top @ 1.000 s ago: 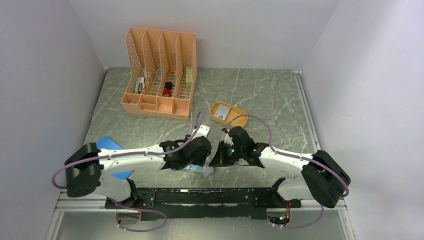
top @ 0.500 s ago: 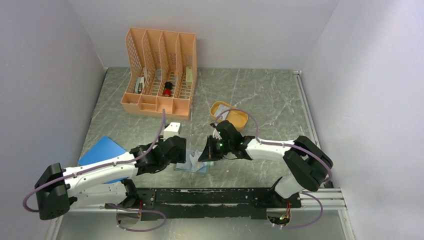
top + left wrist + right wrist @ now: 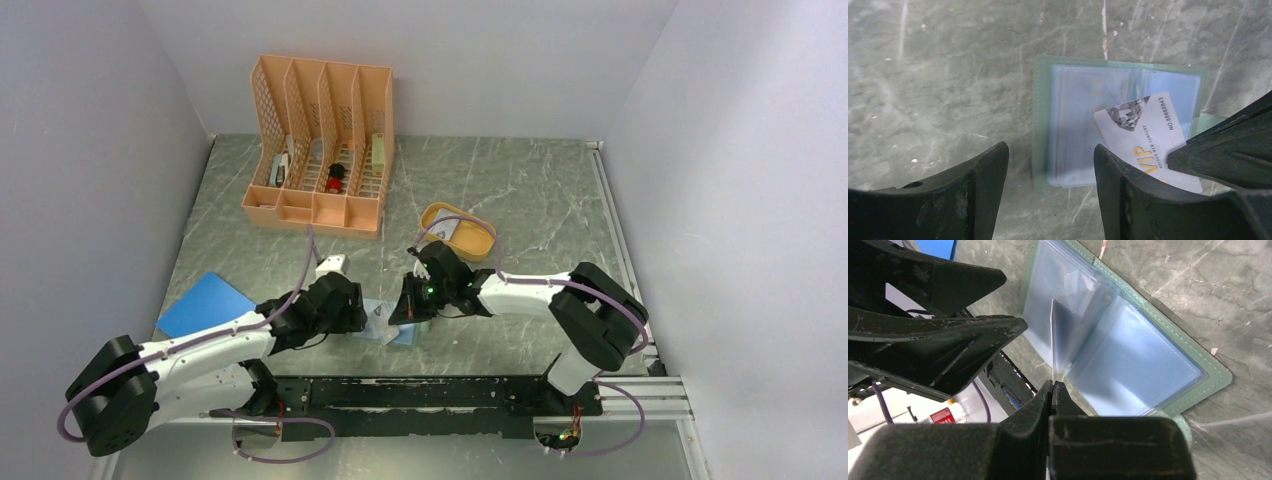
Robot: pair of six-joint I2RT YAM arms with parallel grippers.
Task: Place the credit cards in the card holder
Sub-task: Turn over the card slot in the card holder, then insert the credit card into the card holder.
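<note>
The card holder (image 3: 1073,115) lies open on the table, green-edged with pale blue clear pockets (image 3: 1148,365). One of the credit cards (image 3: 1143,135), white with "VIP" printed on it, rests slanted on the holder's right half. My right gripper (image 3: 1053,385) is shut on that card, which shows edge-on (image 3: 1052,340) with its far end among the pockets. My left gripper (image 3: 1050,165) is open just left of the card, above the holder's near left corner, and holds nothing. Another pale card (image 3: 450,228) lies in the orange oval tray (image 3: 478,240).
An orange file organiser (image 3: 320,150) with small items stands at the back left. A blue flat sheet (image 3: 205,302) lies behind the left arm. The two grippers (image 3: 350,310) (image 3: 405,305) are close together over the holder (image 3: 385,328).
Both grippers moved left. The right one carried its card over the open holder. The left gripper drew back to the holder's left side and opened a little wider.
</note>
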